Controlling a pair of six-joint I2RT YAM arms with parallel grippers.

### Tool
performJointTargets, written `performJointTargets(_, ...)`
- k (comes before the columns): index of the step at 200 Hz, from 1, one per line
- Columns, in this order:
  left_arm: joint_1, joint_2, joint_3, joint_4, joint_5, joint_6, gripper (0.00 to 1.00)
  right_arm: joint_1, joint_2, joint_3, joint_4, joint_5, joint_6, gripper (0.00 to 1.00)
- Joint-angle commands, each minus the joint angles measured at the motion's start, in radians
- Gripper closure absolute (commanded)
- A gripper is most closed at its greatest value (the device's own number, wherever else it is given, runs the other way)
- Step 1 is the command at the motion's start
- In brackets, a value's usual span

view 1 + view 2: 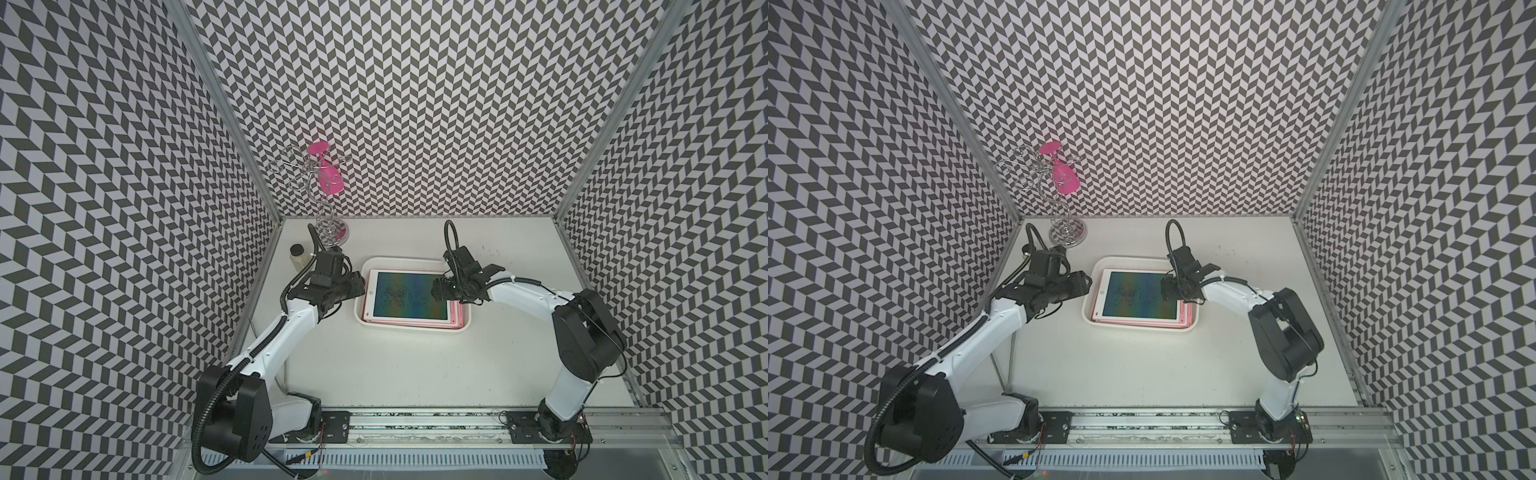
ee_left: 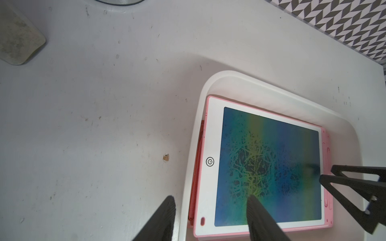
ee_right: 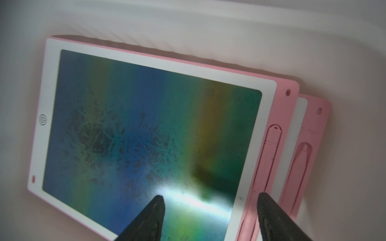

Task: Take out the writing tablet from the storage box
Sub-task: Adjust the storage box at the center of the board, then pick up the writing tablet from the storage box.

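The storage box (image 1: 411,327) (image 1: 1133,329) is a shallow white tray in mid-table. In it lies a writing tablet (image 1: 409,295) (image 1: 1133,295) (image 2: 267,167) (image 3: 146,135), pink-backed with a white frame and a rainbow screen. A second pink tablet (image 3: 313,146) lies under it, shifted sideways. My left gripper (image 1: 362,286) (image 2: 211,205) is open over the tablet's button end, one finger above the screen and the other outside the box rim. My right gripper (image 1: 434,293) (image 3: 211,198) is open over the opposite end, straddling the screen edge and the pink pen slot.
A wire stand (image 1: 330,230) holding a pink goblet (image 1: 328,178) stands at the back left. A small capped bottle (image 1: 297,257) sits beside the left wall. Patterned walls close in the table on three sides.
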Motion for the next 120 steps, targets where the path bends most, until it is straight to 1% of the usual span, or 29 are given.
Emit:
performJointTargets(1, -0.009, 0.015, -0.006, 0.041, 0.041, 0.006, 0.4, 0.005, 0.027, 0.031, -0.025, 0.079, 0.039, 0.26)
performJointTargets(29, -0.022, 0.034, -0.023, 0.062, 0.059, -0.004, 0.4, 0.005, 0.056, 0.04, -0.023, 0.108, 0.065, 0.25)
performJointTargets(58, -0.031, 0.066, -0.031, 0.078, 0.059, -0.008, 0.4, 0.005, 0.111, 0.065, -0.032, 0.088, 0.068, 0.22)
performJointTargets(91, -0.045, 0.088, -0.043, 0.105, 0.054, -0.01, 0.4, 0.005, 0.137, 0.07, -0.041, 0.106, 0.082, 0.2)
performJointTargets(104, -0.049, 0.101, -0.045, 0.112, 0.05, -0.01, 0.39, 0.005, 0.143, 0.063, -0.03, 0.08, 0.081, 0.19)
performJointTargets(120, -0.054, 0.12, -0.048, 0.112, 0.03, -0.011, 0.39, 0.005, 0.158, 0.053, -0.002, -0.015, 0.074, 0.19)
